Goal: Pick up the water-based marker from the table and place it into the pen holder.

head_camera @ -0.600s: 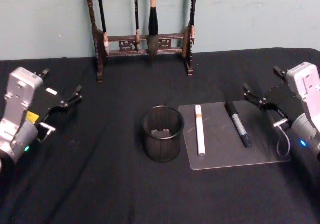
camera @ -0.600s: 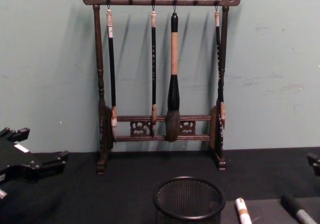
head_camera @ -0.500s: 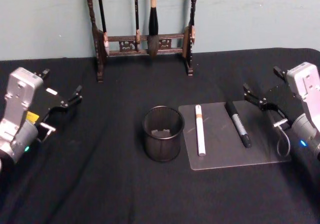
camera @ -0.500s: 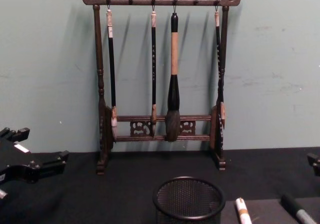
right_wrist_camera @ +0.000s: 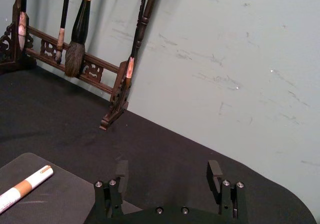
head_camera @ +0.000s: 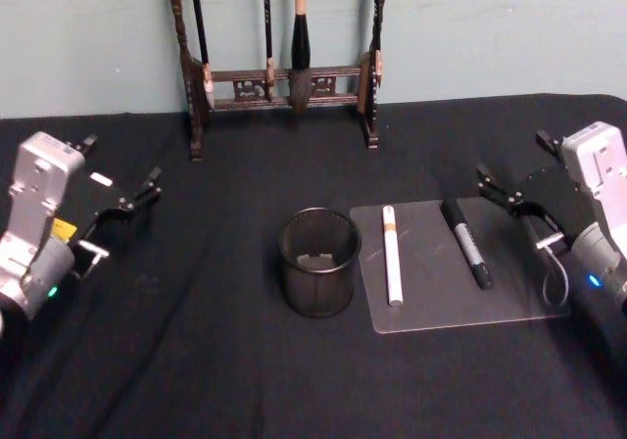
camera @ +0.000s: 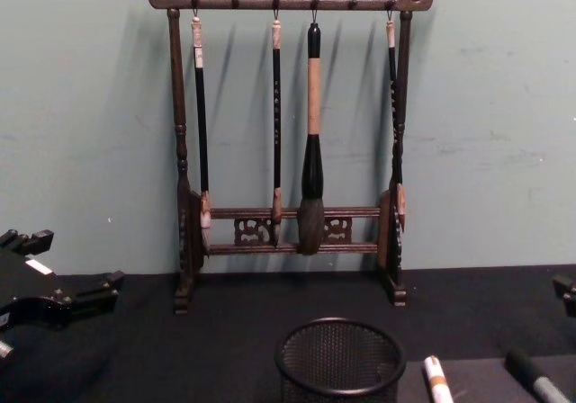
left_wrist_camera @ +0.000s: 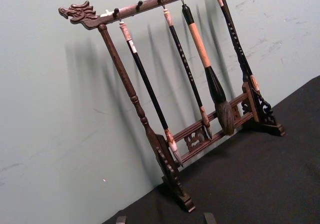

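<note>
chest view's bottom edge cuts off the pen holder (camera: 339, 358).

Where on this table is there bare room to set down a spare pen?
Bare table: between the left gripper and the pen holder, along the near edge, and between the brush rack and the holder. Crowded: the mat beside the holder, with the white marker and black marker, near the right gripper.
</note>
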